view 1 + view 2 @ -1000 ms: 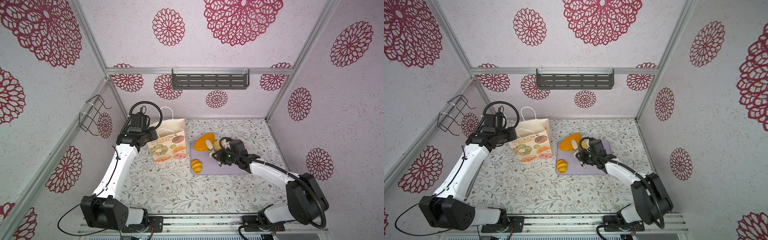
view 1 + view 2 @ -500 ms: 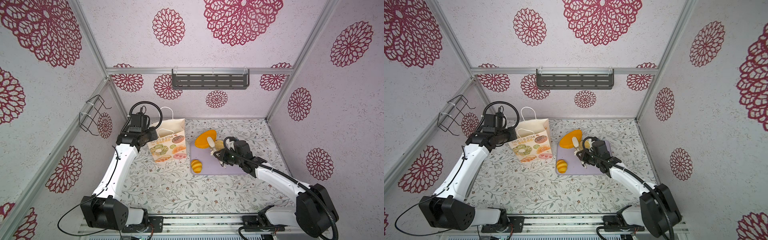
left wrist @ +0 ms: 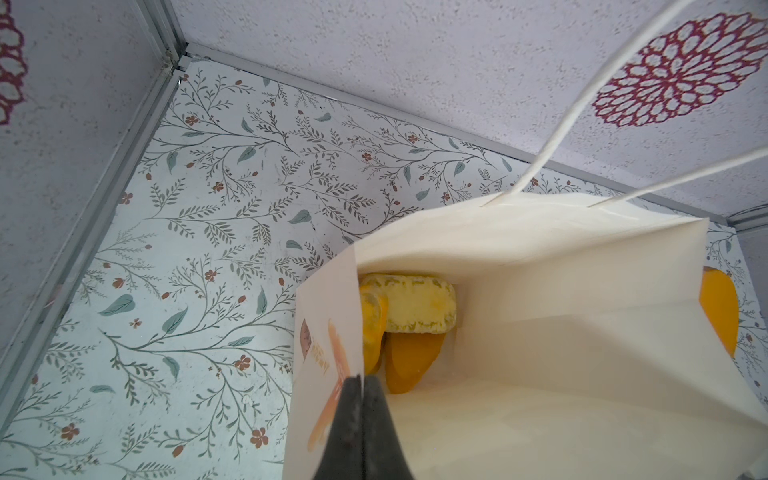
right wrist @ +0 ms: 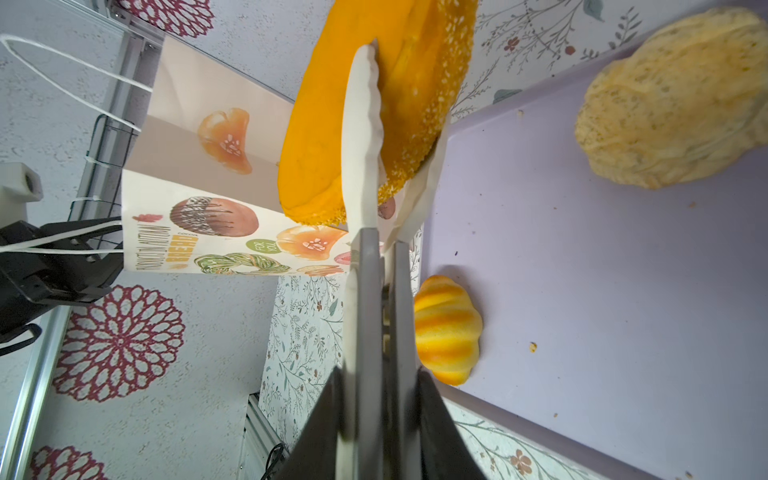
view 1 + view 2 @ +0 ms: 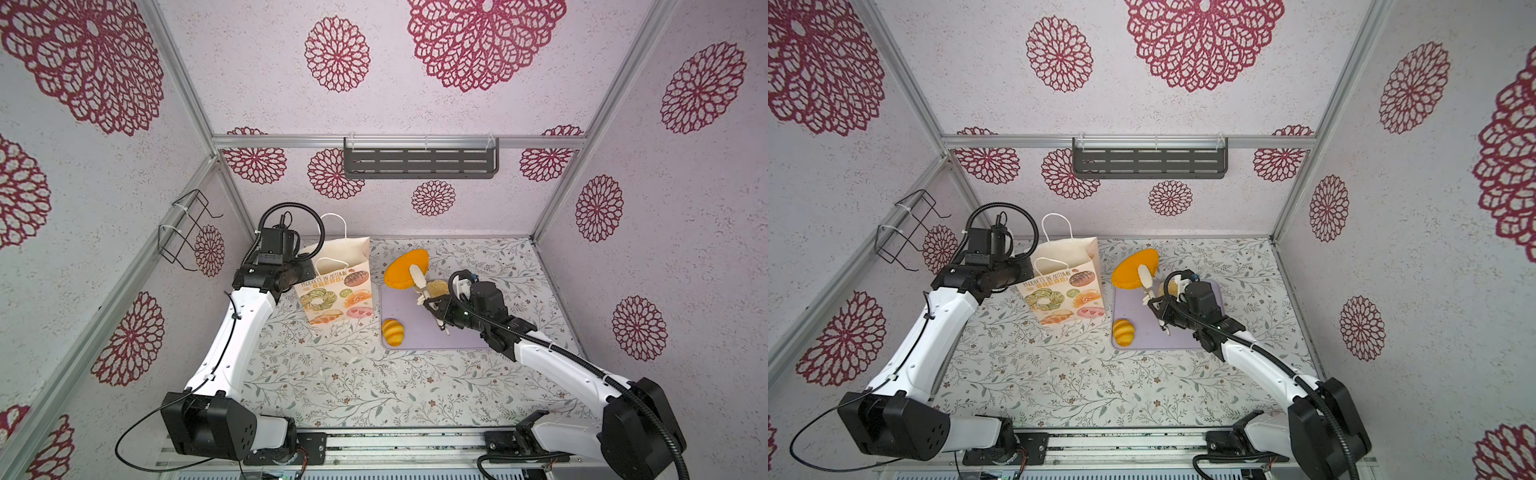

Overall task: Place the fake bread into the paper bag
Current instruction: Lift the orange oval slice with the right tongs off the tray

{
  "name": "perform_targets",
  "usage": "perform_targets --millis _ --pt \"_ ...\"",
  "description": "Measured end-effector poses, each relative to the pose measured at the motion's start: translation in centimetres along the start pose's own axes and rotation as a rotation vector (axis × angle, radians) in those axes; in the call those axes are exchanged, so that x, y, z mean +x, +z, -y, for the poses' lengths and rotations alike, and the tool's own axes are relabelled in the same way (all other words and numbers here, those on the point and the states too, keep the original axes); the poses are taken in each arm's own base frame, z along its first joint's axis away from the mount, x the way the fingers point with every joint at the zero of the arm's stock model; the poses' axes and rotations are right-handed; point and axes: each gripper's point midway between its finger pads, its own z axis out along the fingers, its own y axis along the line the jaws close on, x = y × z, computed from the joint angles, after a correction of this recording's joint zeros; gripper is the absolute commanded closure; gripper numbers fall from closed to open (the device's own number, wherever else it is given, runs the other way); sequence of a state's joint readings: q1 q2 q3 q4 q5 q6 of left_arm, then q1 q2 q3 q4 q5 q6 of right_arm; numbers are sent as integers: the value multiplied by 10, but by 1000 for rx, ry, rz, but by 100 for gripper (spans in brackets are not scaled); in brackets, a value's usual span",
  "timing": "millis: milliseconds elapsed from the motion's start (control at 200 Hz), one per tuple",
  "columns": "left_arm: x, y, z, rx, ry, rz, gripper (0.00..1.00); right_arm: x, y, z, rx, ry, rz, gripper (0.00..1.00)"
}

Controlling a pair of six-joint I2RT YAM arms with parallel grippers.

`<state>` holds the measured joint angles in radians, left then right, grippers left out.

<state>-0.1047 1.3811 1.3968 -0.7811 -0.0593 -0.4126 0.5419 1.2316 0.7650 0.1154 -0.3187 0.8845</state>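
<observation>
The paper bag [image 5: 336, 291] stands upright and open at the back left, and my left gripper [image 3: 362, 386] is shut on its side wall at the rim. Inside the bag lie a pale yellow loaf [image 3: 415, 307] and orange pieces [image 3: 409, 361]. My right gripper [image 4: 380, 374] is shut on the handles of white tongs [image 4: 363, 166]. The tongs pinch a big round orange bread [image 5: 405, 268], held tilted above the far left corner of the lilac tray [image 5: 419, 336], just right of the bag. A striped yellow bun [image 5: 392, 331] and a pale cream bun [image 5: 438, 287] lie on the tray.
A dark slotted shelf [image 5: 419, 162] hangs on the back wall and a wire rack [image 5: 187, 228] on the left wall. Flowered walls close the cell on three sides. The floral tabletop [image 5: 353, 382] stretches in front of the bag and tray.
The tongs have raised the orange bread off the tray and tipped it more upright, a little toward the back. The left arm and the bag have not moved.
</observation>
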Motion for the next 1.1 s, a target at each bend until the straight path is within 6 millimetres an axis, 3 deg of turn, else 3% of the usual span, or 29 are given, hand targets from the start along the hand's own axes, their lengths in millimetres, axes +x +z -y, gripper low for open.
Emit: perform_targets --millis 560,1101 --pt "0 0 0 0 0 0 100 -4 -17 -26 -49 -68 61 100" --pt "0 0 0 -3 0 2 100 -14 -26 -68 -34 -247 99 100"
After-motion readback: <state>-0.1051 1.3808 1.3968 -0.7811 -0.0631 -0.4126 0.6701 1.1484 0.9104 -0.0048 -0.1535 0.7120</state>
